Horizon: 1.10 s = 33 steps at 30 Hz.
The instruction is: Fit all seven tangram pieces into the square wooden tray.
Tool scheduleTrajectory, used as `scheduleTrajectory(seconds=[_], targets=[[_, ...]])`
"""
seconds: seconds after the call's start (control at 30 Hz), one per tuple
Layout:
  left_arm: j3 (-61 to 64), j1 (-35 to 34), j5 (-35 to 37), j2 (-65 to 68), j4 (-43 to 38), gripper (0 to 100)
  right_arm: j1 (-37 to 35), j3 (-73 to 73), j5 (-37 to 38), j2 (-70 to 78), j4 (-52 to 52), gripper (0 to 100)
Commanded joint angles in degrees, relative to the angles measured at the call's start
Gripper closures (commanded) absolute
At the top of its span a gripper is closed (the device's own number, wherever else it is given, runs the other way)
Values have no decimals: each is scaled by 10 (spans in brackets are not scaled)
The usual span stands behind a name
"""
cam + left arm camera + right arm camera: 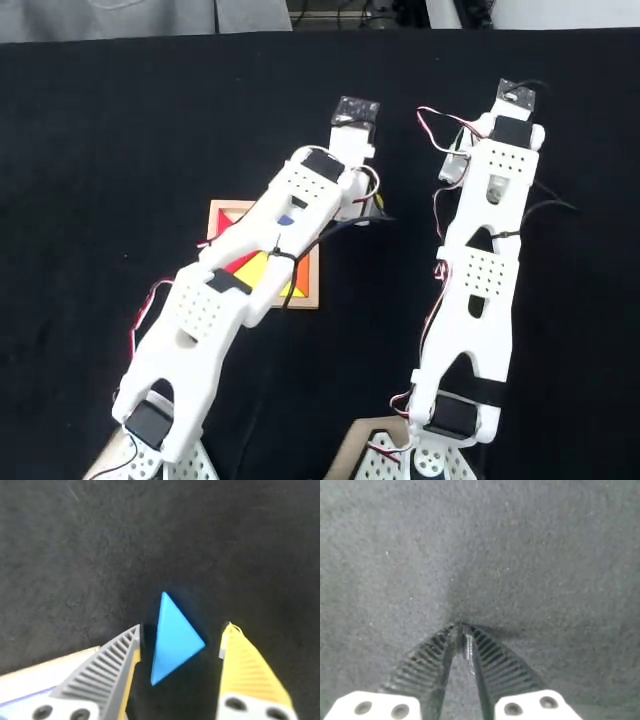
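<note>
Centring the spread left gripper (pixel 183 626) over the small blue triangular tangram piece (pixel 172 640) lying between its fingers on the black cloth (pixel 100 540) — near the square wooden tray (pixel 225 210) — should prevent twisting on closure, while the right gripper (pixel 461 627), farther off, sits pressed together.

No readable text or signs.

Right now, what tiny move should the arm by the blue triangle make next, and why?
Probably shut the left gripper on the blue triangle. Its fingers stand open, one on each side of the piece, and neither seems to touch it yet. The triangle lies flat on the black cloth, outside the wooden tray, so it likely needs gripping before it can go in.
</note>
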Motion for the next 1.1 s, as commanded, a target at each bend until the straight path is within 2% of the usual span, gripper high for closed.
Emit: scheduleTrajectory(seconds=[0.0, 0.33, 0.53, 0.73, 1.07], targets=[[-103, 5, -1, 28, 39, 744, 2, -22, 5, -7, 15, 988], [-316, 7, -1, 144, 178, 744, 3, -22, 5, -7, 15, 988], [-422, 7, -1, 200, 230, 745, 2, -22, 5, -7, 15, 988], [-516, 6, -1, 251, 255, 865, 2, -22, 5, -7, 15, 988], [-551, 8, -2, 271, 277, 852, 2, -22, 5, -7, 15, 988]])
